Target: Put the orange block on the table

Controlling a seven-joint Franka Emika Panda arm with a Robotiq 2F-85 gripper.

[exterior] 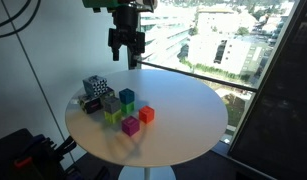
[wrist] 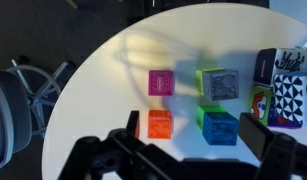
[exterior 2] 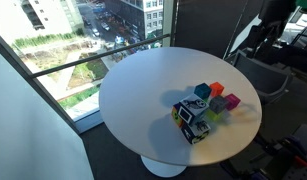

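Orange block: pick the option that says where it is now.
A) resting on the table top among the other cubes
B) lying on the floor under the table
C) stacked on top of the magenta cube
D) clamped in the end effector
A: the wrist view shows the orange block sitting directly on the table near the magenta cube, and in an exterior view the end effector hangs above, open and empty.

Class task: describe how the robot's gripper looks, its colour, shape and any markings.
The gripper is black: a blocky body with two jointed fingers, seen in an exterior view. The wrist view shows the fingers as dark linked segments. A green part sits above it. No markings are legible.
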